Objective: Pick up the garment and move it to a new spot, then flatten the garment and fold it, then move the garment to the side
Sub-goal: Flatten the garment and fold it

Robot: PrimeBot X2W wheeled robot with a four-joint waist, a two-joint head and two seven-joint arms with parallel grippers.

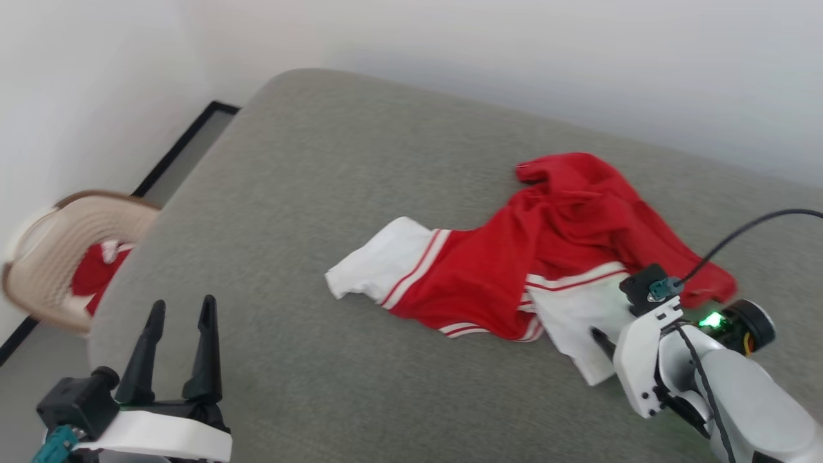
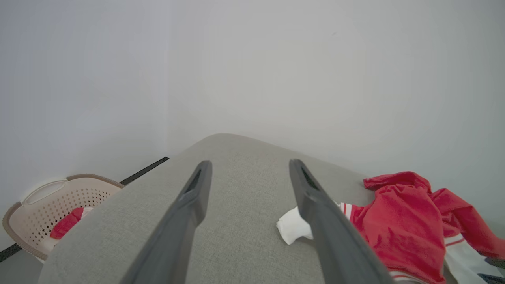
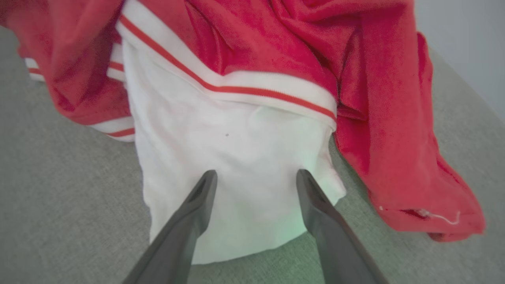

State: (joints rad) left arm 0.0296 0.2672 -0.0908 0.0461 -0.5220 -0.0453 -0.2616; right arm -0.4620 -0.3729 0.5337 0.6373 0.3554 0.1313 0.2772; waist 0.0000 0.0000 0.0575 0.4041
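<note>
Red and crumpled, the garment (image 1: 566, 238) lies toward the right side of the grey cushioned surface (image 1: 289, 193), one white sleeve end reaching toward the middle, the other toward the near edge. The right gripper (image 3: 256, 173) is over that nearer sleeve end, jaws wide and holding nothing. The left gripper (image 1: 182, 303), jaws wide too, stands at the near left corner, near a beige basket (image 1: 51, 276).

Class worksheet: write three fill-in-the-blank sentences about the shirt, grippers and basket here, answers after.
1. The right gripper is aimed at a ____ sleeve end of the garment.
2. The jaws of the left gripper stand ____, holding nothing.
3. The basket sits on the robot's ____ side.
Answers: white; open; left.
</note>
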